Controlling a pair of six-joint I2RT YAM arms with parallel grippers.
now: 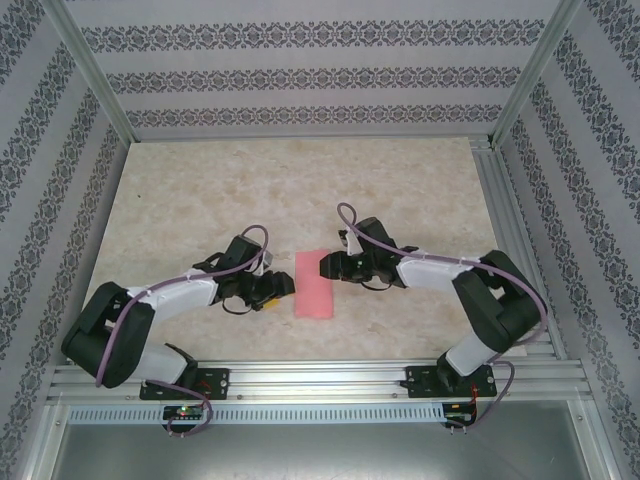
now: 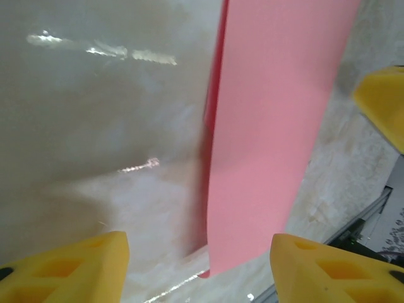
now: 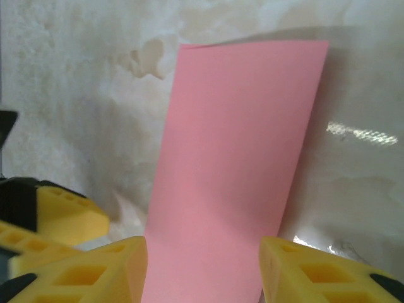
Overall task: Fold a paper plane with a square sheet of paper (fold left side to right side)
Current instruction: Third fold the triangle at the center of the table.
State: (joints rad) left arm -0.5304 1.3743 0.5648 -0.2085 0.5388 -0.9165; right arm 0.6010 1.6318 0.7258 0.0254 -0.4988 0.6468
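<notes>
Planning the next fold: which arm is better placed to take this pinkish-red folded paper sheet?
Right, probably. The right tool sits over the right edge of the pinkish-red folded paper sheet, and its wrist view shows the sheet between its yellow fingers. The left tool stands beside the left edge.

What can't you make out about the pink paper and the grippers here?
- Right wrist view: the paper, near end cut off by the bottom edge between the right gripper's jaws; contact unclear.
- Left wrist view: lower layer mostly hidden under the top flap.
- Top view: left gripper's jaws too small to judge.
</notes>
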